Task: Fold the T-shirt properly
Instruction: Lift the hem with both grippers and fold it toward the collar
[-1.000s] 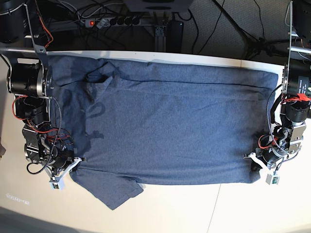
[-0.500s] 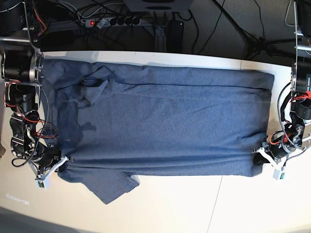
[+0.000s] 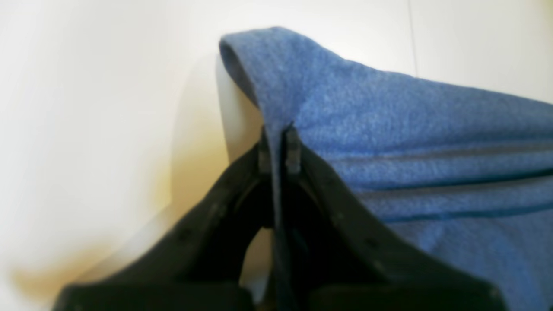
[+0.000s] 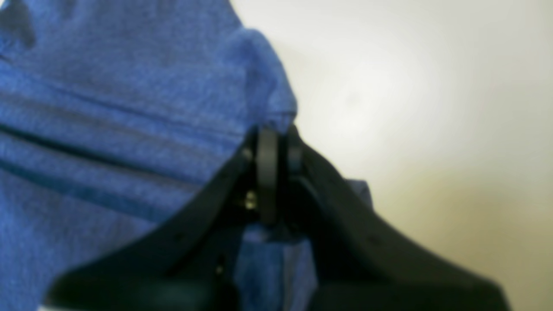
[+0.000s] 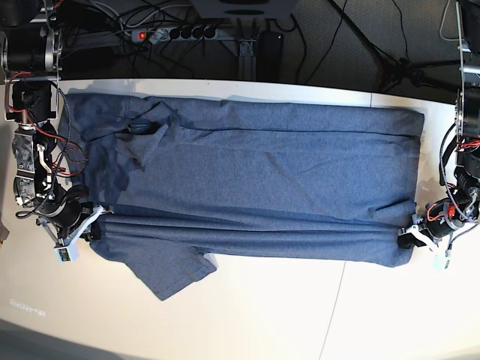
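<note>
The blue-grey T-shirt point(image 5: 255, 172) lies spread across the white table, plain side up, collar at the left, hem at the right. A raised fold runs along its near long edge. My left gripper point(image 5: 409, 234) is shut on the near hem corner; in the left wrist view the gripper point(image 3: 278, 147) pinches a lifted cloth edge point(image 3: 389, 125). My right gripper point(image 5: 96, 217) is shut on the shoulder edge by the near sleeve point(image 5: 169, 270); the right wrist view shows the gripper point(image 4: 276, 147) clamped on the cloth point(image 4: 108, 129). No lettering shows.
The white table point(image 5: 300, 322) has bare room in front of the shirt. A power strip point(image 5: 176, 32), cables and stand legs lie beyond the far edge. Arm bases stand at the table's left point(image 5: 30, 52) and right point(image 5: 469, 112) ends.
Both grippers have moved outward and away from the near edge, pulling the held shirt edge taut. The near strip of cloth has lifted into long folds, and the shirt looks narrower front to back.
</note>
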You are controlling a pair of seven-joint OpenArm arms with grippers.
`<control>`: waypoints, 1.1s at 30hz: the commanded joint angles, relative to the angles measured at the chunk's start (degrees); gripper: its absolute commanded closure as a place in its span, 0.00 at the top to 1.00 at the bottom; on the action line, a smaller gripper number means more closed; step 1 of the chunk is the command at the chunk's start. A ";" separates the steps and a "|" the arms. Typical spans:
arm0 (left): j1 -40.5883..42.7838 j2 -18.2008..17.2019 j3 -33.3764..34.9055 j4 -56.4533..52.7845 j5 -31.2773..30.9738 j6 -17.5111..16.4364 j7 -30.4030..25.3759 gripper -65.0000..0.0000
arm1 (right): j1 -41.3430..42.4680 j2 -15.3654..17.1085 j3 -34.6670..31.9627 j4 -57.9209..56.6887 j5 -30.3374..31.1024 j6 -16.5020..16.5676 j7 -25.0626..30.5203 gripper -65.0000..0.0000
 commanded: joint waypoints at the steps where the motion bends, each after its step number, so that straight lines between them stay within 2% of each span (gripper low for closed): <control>1: -1.07 -1.97 -0.07 0.98 -0.61 -0.47 0.13 0.00 | 1.14 1.70 0.57 1.11 -0.42 3.65 0.96 0.00; 7: 3.37 -4.44 -0.07 7.23 -1.97 -0.47 1.18 0.00 | 0.28 1.84 0.72 1.20 0.02 3.63 1.05 0.00; 15: 10.23 -8.13 -0.07 21.73 -1.68 -0.47 1.20 0.00 | -0.52 1.84 0.72 1.20 2.14 3.65 0.90 0.00; 19: 11.47 -8.48 -0.07 25.55 -1.16 -0.47 1.20 0.00 | -1.49 1.86 0.72 1.20 2.12 3.65 -0.02 0.00; 33: 11.76 -8.46 -0.07 29.05 1.77 -0.47 1.11 0.00 | -3.30 1.79 0.72 1.20 2.14 3.61 0.09 0.00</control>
